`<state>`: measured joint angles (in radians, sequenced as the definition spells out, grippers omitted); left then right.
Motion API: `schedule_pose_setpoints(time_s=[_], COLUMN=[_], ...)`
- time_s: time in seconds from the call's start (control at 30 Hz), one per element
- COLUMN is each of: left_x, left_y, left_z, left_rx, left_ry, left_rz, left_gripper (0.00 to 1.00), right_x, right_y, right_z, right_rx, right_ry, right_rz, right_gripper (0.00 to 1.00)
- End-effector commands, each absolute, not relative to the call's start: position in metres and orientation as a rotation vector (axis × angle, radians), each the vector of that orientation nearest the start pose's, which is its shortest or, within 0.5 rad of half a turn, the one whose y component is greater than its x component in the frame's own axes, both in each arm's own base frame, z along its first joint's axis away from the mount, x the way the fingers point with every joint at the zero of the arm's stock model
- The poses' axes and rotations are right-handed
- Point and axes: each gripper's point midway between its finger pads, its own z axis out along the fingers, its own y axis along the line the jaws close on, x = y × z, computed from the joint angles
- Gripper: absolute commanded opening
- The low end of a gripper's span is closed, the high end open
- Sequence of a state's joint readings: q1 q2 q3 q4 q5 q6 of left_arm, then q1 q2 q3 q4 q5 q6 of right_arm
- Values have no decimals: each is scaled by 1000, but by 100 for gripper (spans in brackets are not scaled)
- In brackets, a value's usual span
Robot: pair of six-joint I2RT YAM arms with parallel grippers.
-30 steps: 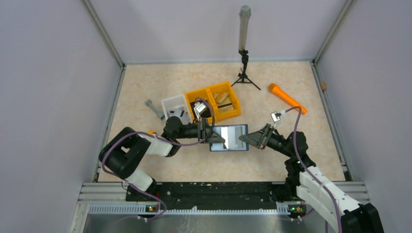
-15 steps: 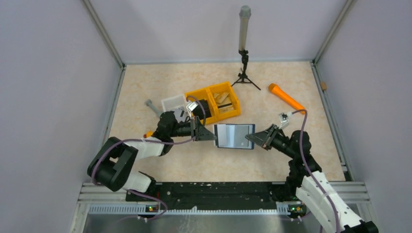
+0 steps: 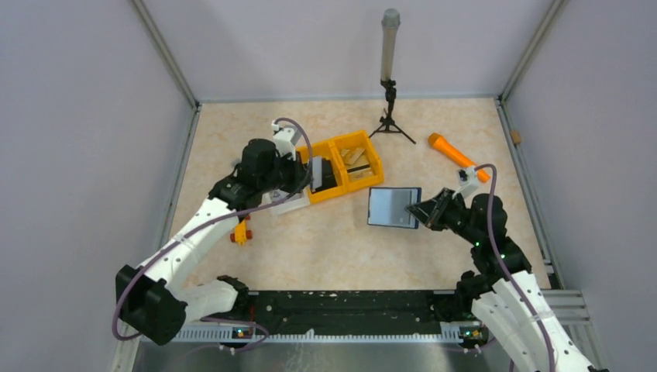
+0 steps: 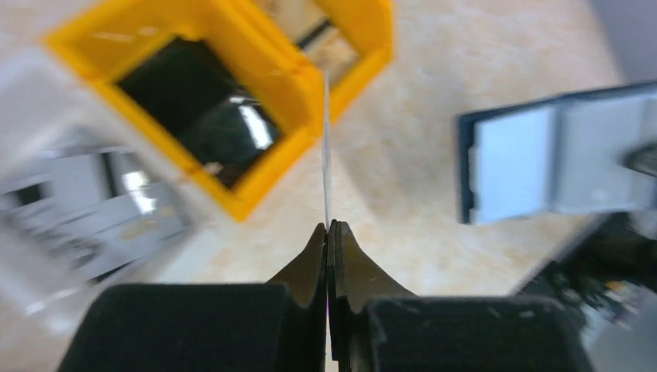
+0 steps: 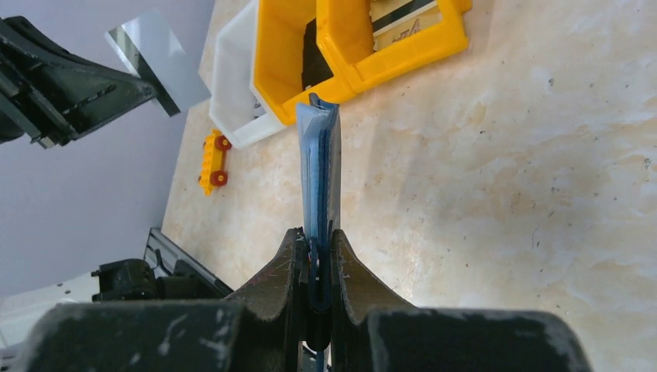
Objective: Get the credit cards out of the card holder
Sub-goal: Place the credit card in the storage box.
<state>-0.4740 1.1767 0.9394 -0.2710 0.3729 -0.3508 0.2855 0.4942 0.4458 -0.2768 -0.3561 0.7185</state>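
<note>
The card holder (image 3: 393, 207) is navy, spread open with its pale grey-blue inside facing up, and held above the table. My right gripper (image 3: 424, 211) is shut on its right edge; the right wrist view shows the holder (image 5: 320, 167) edge-on between the fingers (image 5: 283, 271). My left gripper (image 4: 328, 229) is shut on one of the credit cards (image 4: 326, 155), seen edge-on as a thin line. In the right wrist view that card (image 5: 159, 58) is silvery-grey. The left gripper (image 3: 304, 177) hangs by the left compartment of the yellow bin (image 3: 352, 159), well apart from the holder.
The yellow two-compartment bin (image 4: 263, 70) holds a black block in its left half. A white tray (image 5: 232, 85) adjoins it. A small orange toy (image 3: 241, 231) lies front left, an orange tool (image 3: 457, 155) back right, and a tripod with a grey tube (image 3: 390, 77) at the back.
My left gripper has pulled away from the holder with a card and swung back and left to the yellow bin. My right gripper has carried the open holder to the right.
</note>
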Motion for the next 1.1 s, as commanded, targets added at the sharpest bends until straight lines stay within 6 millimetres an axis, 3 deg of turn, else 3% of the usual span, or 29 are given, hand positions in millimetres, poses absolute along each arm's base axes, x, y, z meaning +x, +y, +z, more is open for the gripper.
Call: schedule_pose_setpoints(time_s=[0.0,0.07,0.17,0.27,0.4,0.57,0.73,1.07], left_x=[300,310,313,326,338,367,377,376], left_y=[-139,-125,-118,-97,-103,-94,-105,-99], left_z=[191,196,194,203,195,189,177,124], left_rx=[341,410,746,811,1058,1188,1266,1430], left_ry=[2232,2206,2180,2158,2061,1985,1944,2036], left_rz=[-176,-29,143,367,430,653,637,716], left_gripper=[0,0,0,0,0,0,0,0], right_x=[210,209,209,210,209,208,206,201], right_y=[149,150,151,160,175,183,183,184], right_z=[212,215,216,216,212,212,212,209], right_rx=[93,73,51,22,-12,-32,-45,-53], right_ry=[1958,1956,1956,1965,1979,1964,1969,1969], right_rz=[964,962,958,1014,1128,1194,1194,1214], right_gripper=[0,0,0,0,0,0,0,0])
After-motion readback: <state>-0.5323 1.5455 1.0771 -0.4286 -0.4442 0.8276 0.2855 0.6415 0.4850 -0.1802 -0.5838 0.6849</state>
